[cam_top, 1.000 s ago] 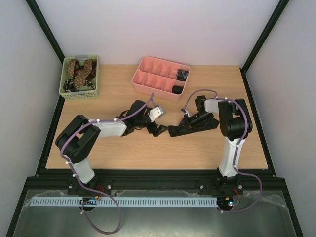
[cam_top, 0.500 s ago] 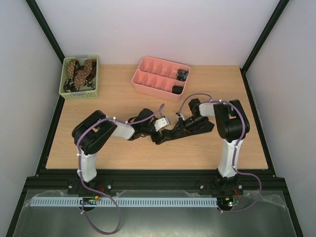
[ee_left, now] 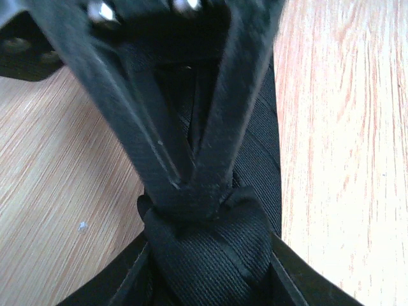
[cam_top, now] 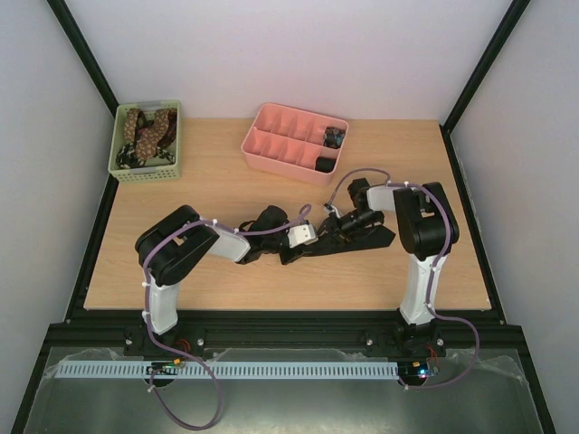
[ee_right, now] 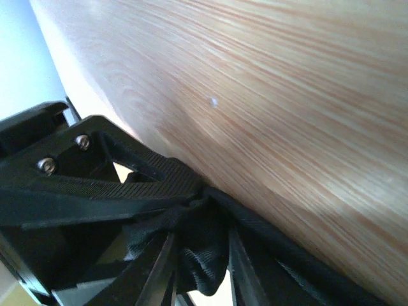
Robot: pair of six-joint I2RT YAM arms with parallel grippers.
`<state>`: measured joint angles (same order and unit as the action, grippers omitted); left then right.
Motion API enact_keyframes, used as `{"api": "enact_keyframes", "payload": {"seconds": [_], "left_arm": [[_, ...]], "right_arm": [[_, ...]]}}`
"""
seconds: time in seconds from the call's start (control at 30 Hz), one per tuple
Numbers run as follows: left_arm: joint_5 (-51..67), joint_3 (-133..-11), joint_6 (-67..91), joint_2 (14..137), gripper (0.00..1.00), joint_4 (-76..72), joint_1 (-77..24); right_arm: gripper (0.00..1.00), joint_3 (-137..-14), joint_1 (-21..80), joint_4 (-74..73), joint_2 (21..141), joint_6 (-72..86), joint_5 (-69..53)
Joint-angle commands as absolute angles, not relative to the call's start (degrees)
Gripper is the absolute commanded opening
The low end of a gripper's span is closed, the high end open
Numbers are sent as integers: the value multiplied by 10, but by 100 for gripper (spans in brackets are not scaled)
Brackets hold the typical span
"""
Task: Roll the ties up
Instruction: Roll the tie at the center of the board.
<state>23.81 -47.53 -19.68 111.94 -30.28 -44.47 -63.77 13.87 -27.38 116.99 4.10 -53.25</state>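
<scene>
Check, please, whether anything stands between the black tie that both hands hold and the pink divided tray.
Nothing visible does. The black fabric tie is pinched by the left hand and right hand; only bare wooden table lies between it and the pink plastic divided tray, though a thin purple cable arcs above.

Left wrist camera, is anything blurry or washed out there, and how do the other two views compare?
Left wrist: the left gripper close to the lens is soft, the tie weave sharp, the table bright at right. Right wrist: wood grain smeared, top left corner blown out pale. Top external: evenly lit, sharp, only soft shadows.
</scene>
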Motion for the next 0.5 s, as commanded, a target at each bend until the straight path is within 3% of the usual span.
{"api": "enact_keyframes", "payload": {"seconds": [0.0, 0.1, 0.2, 0.47], "left_arm": [[199, -455, -255, 1129, 33, -247, -446], [198, -459, -256, 1130, 33, -238, -446], [202, -461, -255, 1131, 35, -235, -446], [206, -459, -259, 1130, 37, -229, -446]], "right_arm": [[32, -652, 124, -344, 1156, -8, -452], [41, -656, 125, -365, 1127, -15, -480], [42, -657, 140, -379, 1109, -16, -496], [32, -657, 178, -334, 1137, 20, -449]]}}
